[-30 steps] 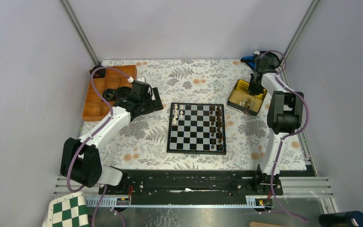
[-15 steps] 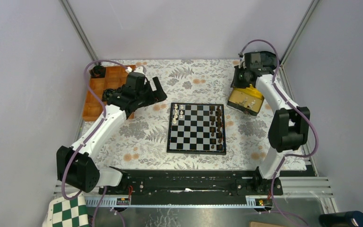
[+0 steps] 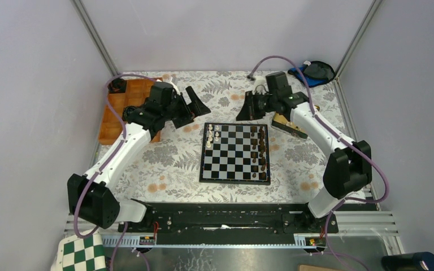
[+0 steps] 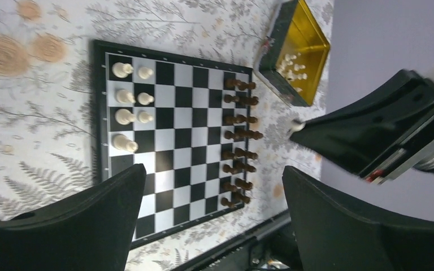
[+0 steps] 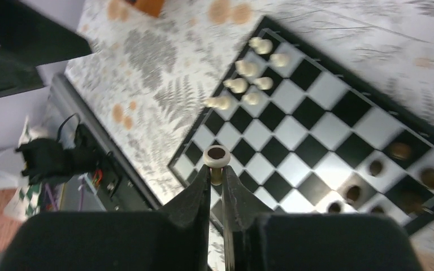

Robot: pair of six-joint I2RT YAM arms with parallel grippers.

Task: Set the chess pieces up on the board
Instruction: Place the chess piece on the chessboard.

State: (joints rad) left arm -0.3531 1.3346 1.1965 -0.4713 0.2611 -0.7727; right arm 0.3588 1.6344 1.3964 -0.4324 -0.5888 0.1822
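Desk (image 3: 169, 169) under a white cloth (image 3: 226, 90) printed with grey ferns and orange flowers, enclosed by plain pale walls (image 3: 220, 34) and two slanting metal posts (image 3: 96, 39) at the far corners. The black-framed board (image 3: 235, 152) lies at the middle of the desk. Seven white pieces (image 3: 213, 134) stand in its far left corner, and dark pieces (image 3: 258, 148) fill its two right columns. The left gripper (image 4: 213, 172) hangs with its fingers wide apart and empty, just beyond the board's far left corner. The right gripper (image 5: 216, 172) hangs near the board's far edge, clamped on one white piece (image 5: 216, 155). A yellow tin (image 4: 302, 51) at the far right holds more white pieces. An orange tray (image 3: 113, 121) lies at the far left, and a green-and-white checkered sheet (image 3: 82, 254) lies beyond the near left edge.
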